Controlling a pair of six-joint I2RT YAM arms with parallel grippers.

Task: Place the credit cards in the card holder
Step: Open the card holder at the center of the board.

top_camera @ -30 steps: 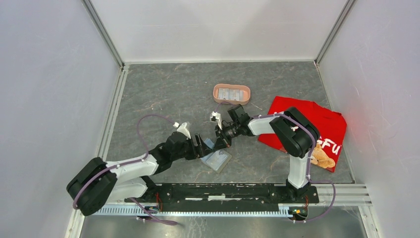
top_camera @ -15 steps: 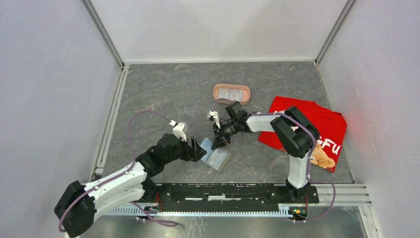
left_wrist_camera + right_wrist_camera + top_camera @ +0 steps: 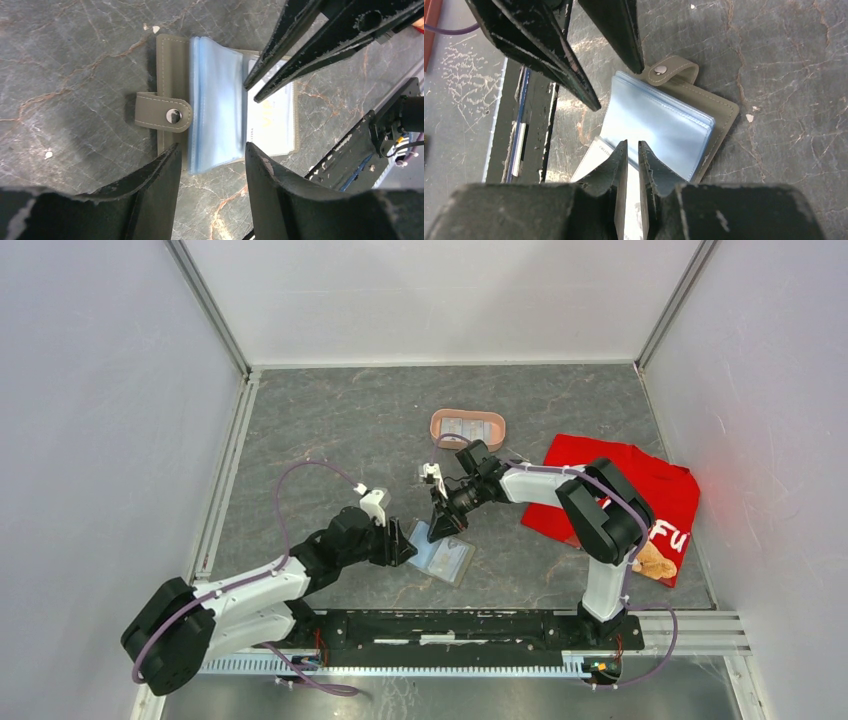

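The card holder (image 3: 444, 558) is seen lying open on the grey bench (image 3: 330, 430), just ahead of the arm bases and between the two claws. Its snap strap (image 3: 164, 112) is folded out flat to one side. A stack of clear bluish sleeves (image 3: 217, 102) stands up from its middle. In the pocket on the side away from the strap, one credit card (image 3: 274, 120) with pale lettering is lodged flat.

The left claw (image 3: 212, 155) is held low over the holder's near edge with its fingers apart, the sleeve stack framed between them; no grip is shown. The right claw (image 3: 632, 145) is pointed down at the card side, its fingers almost together with only a slim slit between them — whether the card's edge is pinched cannot be told.

More credit cards (image 3: 462, 427) are seen in a pink oval tray (image 3: 501, 426) towards the back of the bench, and a red shirt (image 3: 668, 490) is spread at the right.
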